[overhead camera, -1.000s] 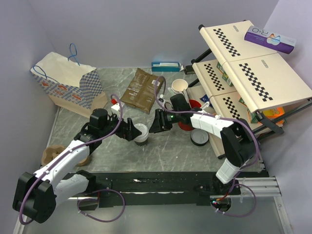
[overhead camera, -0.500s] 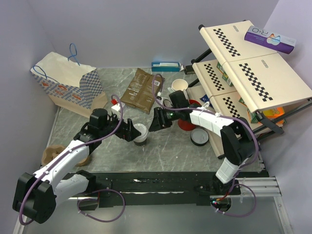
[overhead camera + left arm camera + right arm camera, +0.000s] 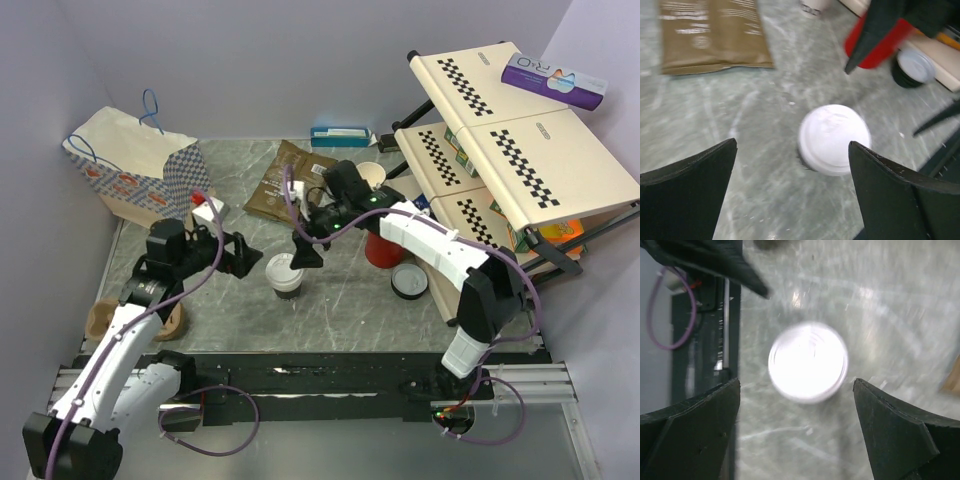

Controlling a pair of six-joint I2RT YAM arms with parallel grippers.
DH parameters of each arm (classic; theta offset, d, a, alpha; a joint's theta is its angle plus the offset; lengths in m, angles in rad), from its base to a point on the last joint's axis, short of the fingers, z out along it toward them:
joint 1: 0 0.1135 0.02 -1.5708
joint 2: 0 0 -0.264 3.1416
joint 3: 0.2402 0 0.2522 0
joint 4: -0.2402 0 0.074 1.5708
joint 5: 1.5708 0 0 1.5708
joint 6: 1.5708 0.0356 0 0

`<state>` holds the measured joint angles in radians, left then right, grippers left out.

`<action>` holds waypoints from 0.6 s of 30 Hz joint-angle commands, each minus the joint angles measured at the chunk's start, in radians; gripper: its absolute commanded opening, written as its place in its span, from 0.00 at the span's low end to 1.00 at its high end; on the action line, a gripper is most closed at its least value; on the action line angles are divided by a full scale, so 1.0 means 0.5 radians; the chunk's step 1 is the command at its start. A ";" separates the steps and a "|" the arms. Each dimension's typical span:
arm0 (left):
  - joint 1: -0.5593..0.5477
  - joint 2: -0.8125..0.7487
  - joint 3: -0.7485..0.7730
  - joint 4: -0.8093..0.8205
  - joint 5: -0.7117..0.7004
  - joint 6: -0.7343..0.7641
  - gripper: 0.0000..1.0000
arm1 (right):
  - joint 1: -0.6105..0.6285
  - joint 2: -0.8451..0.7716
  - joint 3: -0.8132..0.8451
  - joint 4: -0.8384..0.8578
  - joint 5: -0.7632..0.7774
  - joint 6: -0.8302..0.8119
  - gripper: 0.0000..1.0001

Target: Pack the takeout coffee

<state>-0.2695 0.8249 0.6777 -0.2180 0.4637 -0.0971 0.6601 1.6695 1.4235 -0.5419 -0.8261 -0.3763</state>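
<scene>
Step in hand: the takeout coffee stands upright and lidded on the table. It is held by neither arm, so capping appears done and bagging not yet begun.
Left jaws: wide apart, above the cup and to its left, not touching it.
Right jaws: wide apart, above and just beyond the cup, which lies centred below them in the right wrist view.
Next move: probably one pair of jaws closes on the cup wall below the lid, then carries it upright to the paper bag at the far left.
Surroundings: brown pouch, red cup, lidless cup stack and spare lid.
Obstruction: the left arm lies between cup and bag. The bag's mouth faces up.
</scene>
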 commanded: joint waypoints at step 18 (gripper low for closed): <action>0.429 -0.048 0.019 -0.040 0.122 -0.355 0.99 | 0.183 0.505 0.657 -0.628 0.069 -0.861 1.00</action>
<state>-0.0650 0.8158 0.6937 -0.2752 0.4873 -0.2401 0.7395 1.9099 1.6829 -0.8040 -0.7700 -0.7616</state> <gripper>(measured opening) 0.995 0.994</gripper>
